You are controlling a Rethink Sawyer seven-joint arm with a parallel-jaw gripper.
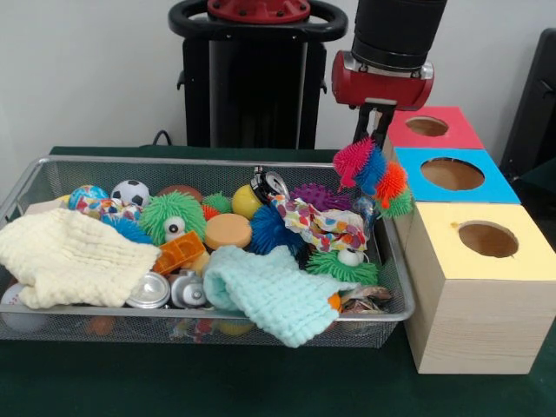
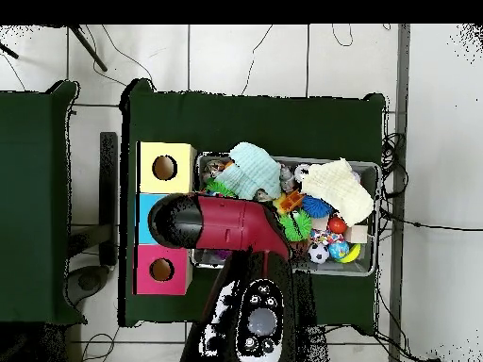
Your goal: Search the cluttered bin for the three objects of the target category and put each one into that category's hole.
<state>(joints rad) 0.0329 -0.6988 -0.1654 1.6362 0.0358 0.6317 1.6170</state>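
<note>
A spiky caterpillar toy (image 1: 373, 174) with pink, blue, orange and green tufts hangs above the right end of the wire bin (image 1: 217, 162). My gripper (image 1: 375, 137) is shut on its top. The toy hangs just left of the blue-topped box (image 1: 452, 174) and its hole. Behind that stands a red-topped box (image 1: 427, 126), and a yellow-topped box (image 1: 488, 239) is nearest the camera. In the overhead view the arm's head (image 2: 179, 219) covers the gripper, the toy and most of the blue box (image 2: 143, 203); the yellow box (image 2: 165, 168) and the red box (image 2: 160, 271) show.
The bin holds a pale yellow cloth (image 1: 74, 256), a mint cloth (image 1: 278, 291), green fuzzy eye toys (image 1: 172, 213), a soccer ball (image 1: 130, 191), a black drink can, a blue spiky ball (image 1: 274, 230), metal cans (image 1: 149, 291) and a patterned cloth (image 1: 326, 224).
</note>
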